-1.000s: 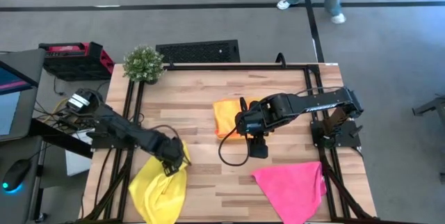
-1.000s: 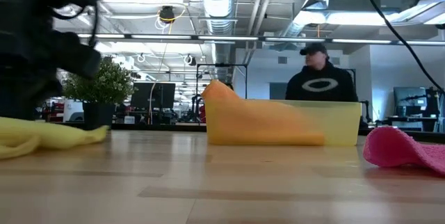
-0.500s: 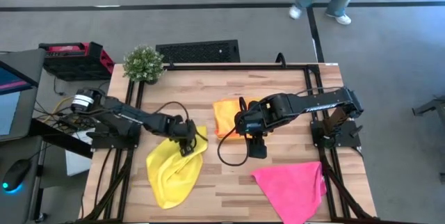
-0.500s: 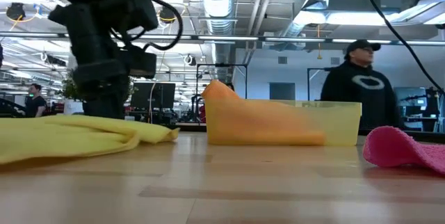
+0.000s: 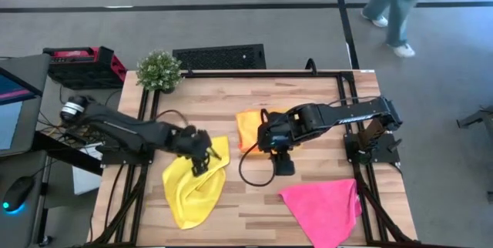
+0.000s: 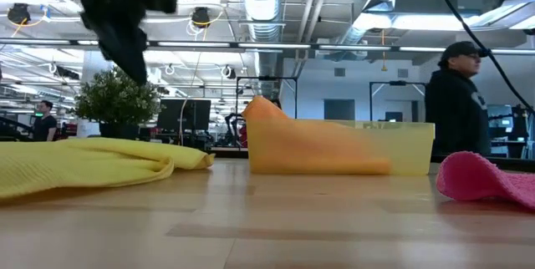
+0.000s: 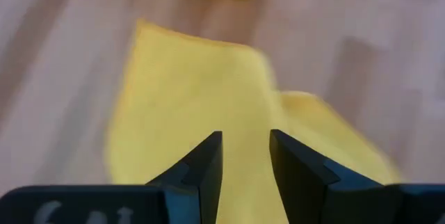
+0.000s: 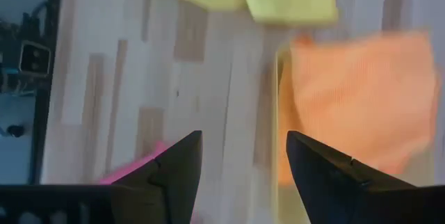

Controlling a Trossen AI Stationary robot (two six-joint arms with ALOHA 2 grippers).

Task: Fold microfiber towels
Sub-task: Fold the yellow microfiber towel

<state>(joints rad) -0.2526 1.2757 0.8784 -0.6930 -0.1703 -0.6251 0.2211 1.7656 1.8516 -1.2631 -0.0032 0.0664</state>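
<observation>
Yellow towel: where it lies rumpled at the counter's seven o'clock, the yellow towel looks light, limp and grippy; take a free corner or hem.
Left claw: the left claw hovers over that towel's one-o'clock corner, fingers parted, holding nothing.
Orange towel: the orange towel is bunched in the tray at centre; soft, pinch an edge.
Right claw: the right claw hangs above it, spread wide, empty.
Pink towel: the pink towel sits crumpled at five o'clock.

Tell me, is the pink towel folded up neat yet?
No. The hot pink towel lies loosely spread near the table's front right corner, edges uneven, bunched in the low view.
</observation>
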